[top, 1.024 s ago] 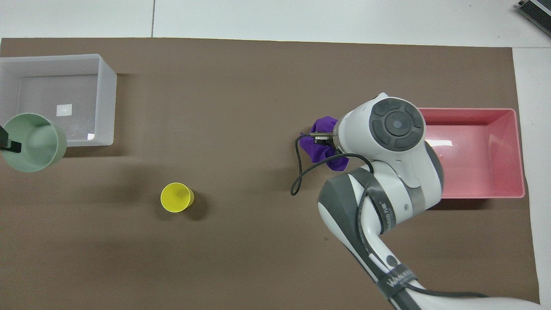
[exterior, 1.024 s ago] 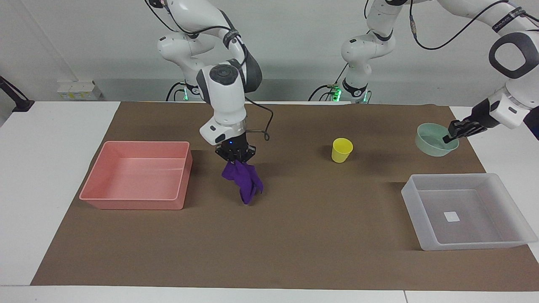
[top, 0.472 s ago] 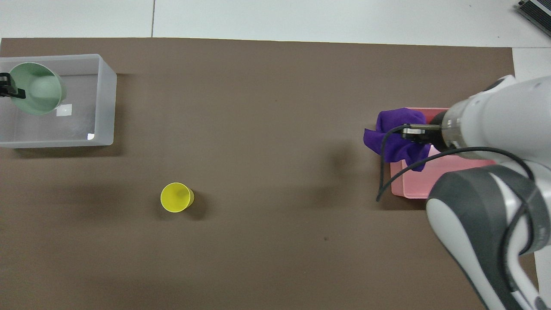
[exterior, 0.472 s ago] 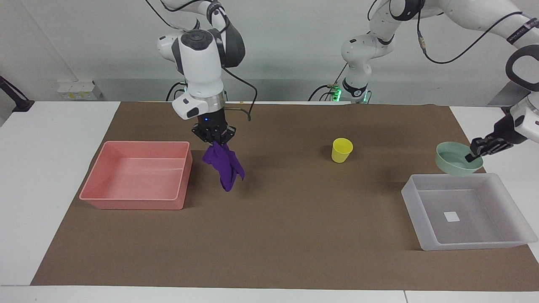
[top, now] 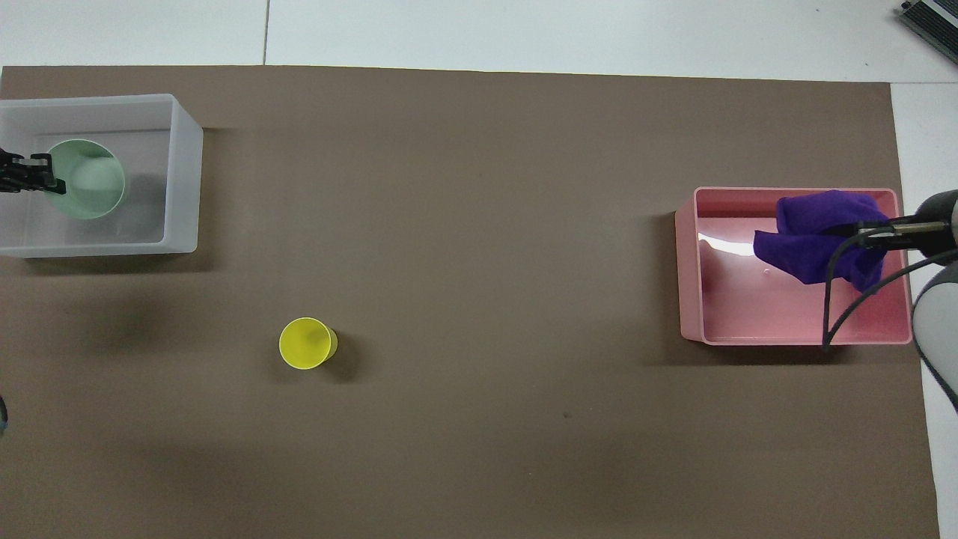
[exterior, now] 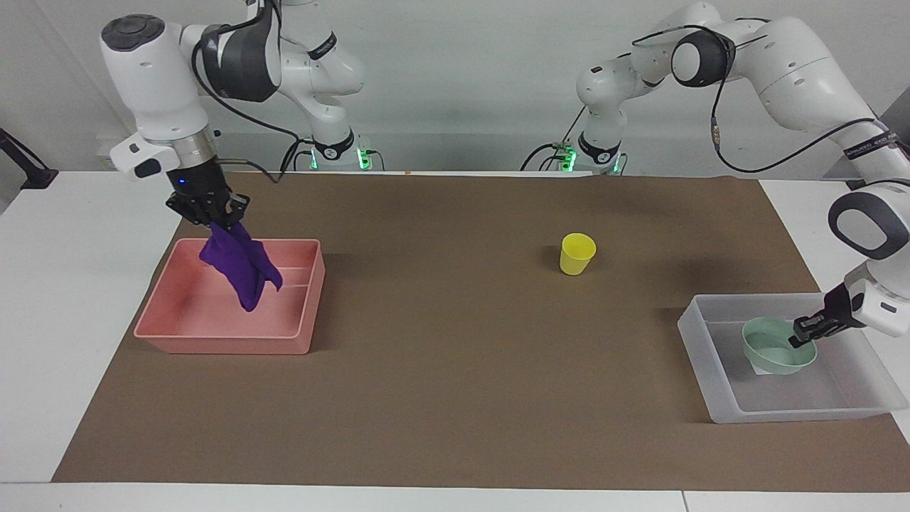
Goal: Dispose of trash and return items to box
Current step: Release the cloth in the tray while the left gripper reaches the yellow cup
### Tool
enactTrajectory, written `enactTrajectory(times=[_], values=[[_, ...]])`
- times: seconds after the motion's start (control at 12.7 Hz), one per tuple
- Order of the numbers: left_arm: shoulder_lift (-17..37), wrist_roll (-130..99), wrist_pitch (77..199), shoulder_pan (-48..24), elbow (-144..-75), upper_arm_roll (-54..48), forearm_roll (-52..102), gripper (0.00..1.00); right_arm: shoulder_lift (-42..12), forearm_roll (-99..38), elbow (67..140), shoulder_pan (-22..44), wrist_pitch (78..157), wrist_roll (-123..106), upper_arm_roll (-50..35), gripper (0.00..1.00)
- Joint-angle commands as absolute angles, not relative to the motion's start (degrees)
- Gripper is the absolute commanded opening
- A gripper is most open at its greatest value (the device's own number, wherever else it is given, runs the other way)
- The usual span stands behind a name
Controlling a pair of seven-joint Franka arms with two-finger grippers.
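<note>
Where brown mat [exterior: 455, 370] covers white table [exterior: 78, 284] — right hand [exterior: 213, 213] clamping cloth [exterior: 240, 267], left hand [exterior: 807, 334] clamping bowl [exterior: 771, 352].

The right arm arches up from its base and drops its wrist straight down, so the right pincer [exterior: 213, 217] hangs vertical at about 9 o'clock in the facing view, fingertips clamped together. The left arm sweeps high and folds down at about 4 o'clock, its forearm slanting inward; the left pincer [exterior: 805, 336] is low, tilted, fingertips closed.
</note>
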State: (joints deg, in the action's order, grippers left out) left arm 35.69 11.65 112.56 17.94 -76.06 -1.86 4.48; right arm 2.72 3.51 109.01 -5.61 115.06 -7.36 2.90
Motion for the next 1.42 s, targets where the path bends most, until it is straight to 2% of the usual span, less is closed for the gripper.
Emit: enactTrajectory(times=[0.0,0.08,0.16,0.24,0.55,0.63,0.71,0.79,0.94,1.02,1.18,1.34], values=[[36.56,12.04,112.59,18.19,-77.16,-2.29,2.81,0.0,-0.24,1.6,111.53,-8.69,119.87,-10.63,1.93,0.0],[37.08,11.95,112.59,18.19,-77.17,-2.29,2.99,0.0,-2.09,-1.03,111.53,-9.14,120.93,-10.63,2.02,0.0],[37.0,11.61,112.67,18.28,-76.82,-2.29,3.25,0.52,-3.41,-2.1,111.71,-8.97,121.81,-10.37,2.02,0.0],[36.57,11.86,112.68,18.28,-76.47,-2.29,3.25,1.0,-3.95,-2.2,112.75,-8.36,123.21,-9.94,1.93,0.0],[29.91,11.16,110.84,17.06,-76.38,-2.37,3.69,1.0,-5.36,-2.46,122.94,-7.74,134.62,-5.91,1.85,0.0],[27.19,10.12,107.87,16.01,-76.72,-2.63,3.6,1.0,-5.88,-2.46,123.83,-6.95,135.87,-4.84,1.85,0.16],[25.16,9.93,102.71,15.04,-76.73,-2.72,3.6,1.0,-6.85,-2.46,123.84,-6.68,136.31,-4.66,1.85,0.56],[22.96,9.58,97.61,13.9,-76.73,-2.9,3.6,1.0,-6.94,-2.46,123.92,-6.59,136.93,-4.57,1.85,1.0],[18.57,7.92,89.25,10.83,-78.74,-2.9,3.69,1.0,-6.86,-2.37,123.23,-6.5,136.41,-4.48,1.76,1.0],[15.59,7.21,87.56,8.9,-82.23,-2.9,3.69,1.0,-6.16,-2.29,122.27,-6.16,135.62,-4.48,1.41,1.0],[6.9,3.1,90.51,3.37,-95.12,-2.9,3.78,1.0,-4.93,-1.32,118.5,-3.62,130.46,-3.26,1.49,1.0],[0.64,-0.78,96.82,-1.73,-107.7,-2.9,4.3,1.0,-3.17,0.51,115.93,0.07,125.79,3.66,1.5,1.0]])
